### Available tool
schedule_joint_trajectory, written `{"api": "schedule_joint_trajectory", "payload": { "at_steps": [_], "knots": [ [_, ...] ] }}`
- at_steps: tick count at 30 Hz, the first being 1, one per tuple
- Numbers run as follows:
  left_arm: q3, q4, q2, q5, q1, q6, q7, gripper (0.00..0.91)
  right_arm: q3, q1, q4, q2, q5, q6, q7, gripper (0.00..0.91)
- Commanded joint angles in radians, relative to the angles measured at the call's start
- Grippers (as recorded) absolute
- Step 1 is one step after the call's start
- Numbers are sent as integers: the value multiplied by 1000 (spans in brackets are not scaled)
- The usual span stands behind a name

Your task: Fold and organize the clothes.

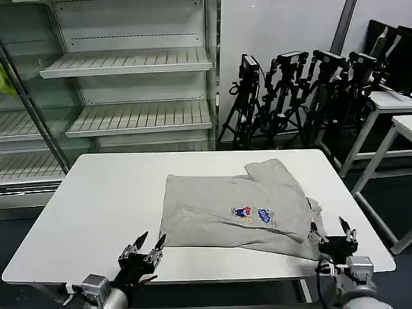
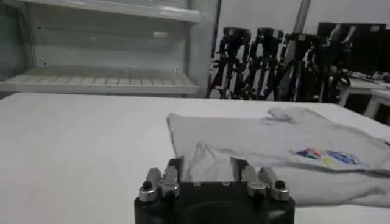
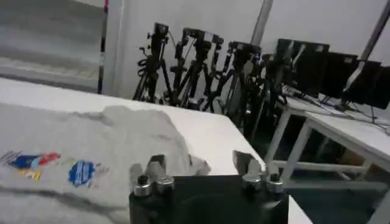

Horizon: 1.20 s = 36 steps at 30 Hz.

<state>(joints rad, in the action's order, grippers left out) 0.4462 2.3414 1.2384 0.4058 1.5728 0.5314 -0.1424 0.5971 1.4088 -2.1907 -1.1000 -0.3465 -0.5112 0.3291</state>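
Observation:
A light grey short-sleeved shirt point(image 1: 238, 209) lies partly folded on the white table point(image 1: 96, 206), its small multicolour chest print point(image 1: 252, 214) facing up. My left gripper point(image 1: 145, 248) hovers open near the table's front edge, just short of the shirt's front left corner. In the left wrist view the shirt point(image 2: 274, 152) spreads beyond the open left gripper point(image 2: 207, 164). My right gripper point(image 1: 332, 235) is open at the shirt's front right corner. The right wrist view shows the shirt point(image 3: 91, 152) and its print point(image 3: 46, 167) beside the open right gripper point(image 3: 200, 163).
Empty metal shelving point(image 1: 129, 84) stands behind the table on the left. A cluster of black tripods point(image 1: 296, 96) fills the floor behind the table. Another white table point(image 1: 393, 122) stands at the right. Bare tabletop stretches left of the shirt.

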Motion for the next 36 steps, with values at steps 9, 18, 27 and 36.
{"api": "schedule_joint_trajectory", "payload": {
  "at_steps": [9, 18, 27, 36],
  "knots": [
    [-128, -467, -36, 145, -623, 46, -68, 907, -259, -657, 493, -17, -86, -68, 4, 907],
    [-286, -778, -31, 131, -925, 45, -64, 907, -376, -929, 838, -92, -101, -67, -37, 907],
    [-357, -983, 12, 29, -1061, 45, -56, 907, -441, -1105, 1162, -163, -84, -66, -69, 907],
    [-380, -1033, 21, 35, -1063, 47, -58, 907, -445, -1146, 1319, -211, -1, -57, -85, 907]
  ]
}}
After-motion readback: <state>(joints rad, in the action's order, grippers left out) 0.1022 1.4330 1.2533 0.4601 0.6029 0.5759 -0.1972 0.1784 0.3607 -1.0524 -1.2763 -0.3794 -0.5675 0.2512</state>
